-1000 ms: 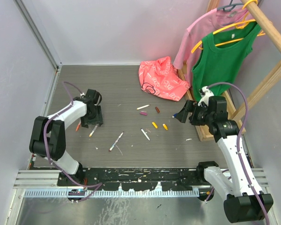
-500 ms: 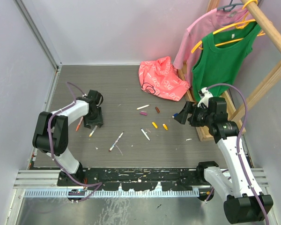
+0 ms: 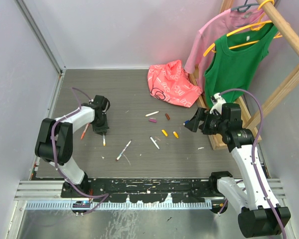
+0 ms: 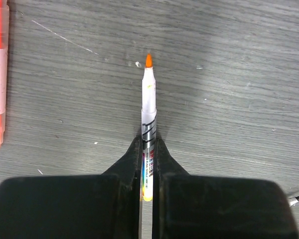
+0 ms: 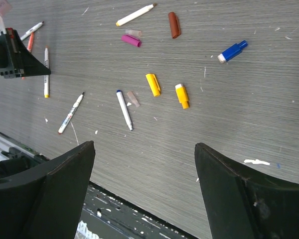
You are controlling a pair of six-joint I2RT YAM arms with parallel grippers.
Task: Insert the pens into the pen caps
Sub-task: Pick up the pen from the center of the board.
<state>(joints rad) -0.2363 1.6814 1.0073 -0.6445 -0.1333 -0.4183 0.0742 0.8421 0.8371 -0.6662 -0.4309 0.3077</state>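
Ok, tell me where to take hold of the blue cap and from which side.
Grip the blue cap around its thicker middle, coming straight down and pinching across its two long sides. It lies flat on the table, slanted, with nothing touching it, so both sides look free.
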